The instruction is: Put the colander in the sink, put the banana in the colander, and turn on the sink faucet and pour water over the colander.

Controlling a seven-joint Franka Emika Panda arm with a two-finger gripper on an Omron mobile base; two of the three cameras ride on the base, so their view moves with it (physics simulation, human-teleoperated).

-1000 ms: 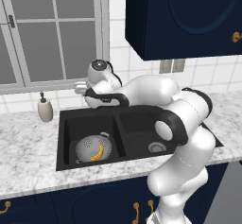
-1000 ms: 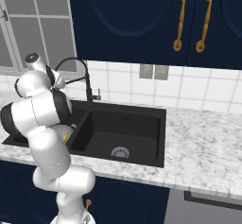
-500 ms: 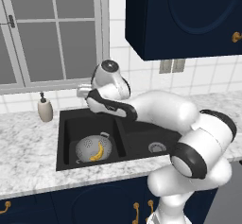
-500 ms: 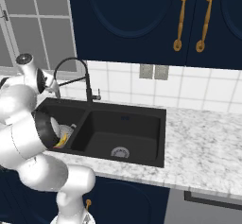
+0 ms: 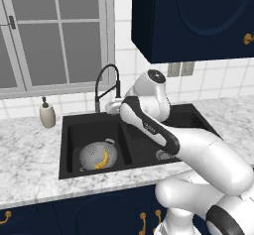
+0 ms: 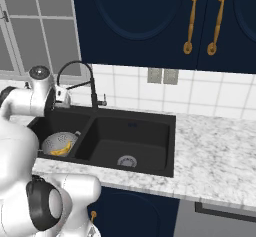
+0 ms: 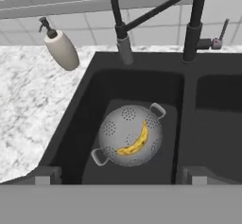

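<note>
Gripper [image 7: 121, 178], jaws spread wide and empty, hovers above the matte black double-basin sink [image 7: 189, 81]. Below it, the round perforated silver colander [image 7: 124, 124] sits in the left basin holding the curved yellow banana [image 7: 134, 142]. Ahead stands the black gooseneck faucet [image 7: 194, 20]; a misjudged reach could miss its small side lever [image 7: 222, 29].

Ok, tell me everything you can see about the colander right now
The colander is a round silver-grey metal bowl dotted with clusters of small holes, with two small loop handles on opposite sides of its rim. It sits upright on the floor of the left basin of the black sink, below and in front of the faucet spout. A yellow banana lies curved inside it. No water is running onto it, and nothing else touches it.
</note>
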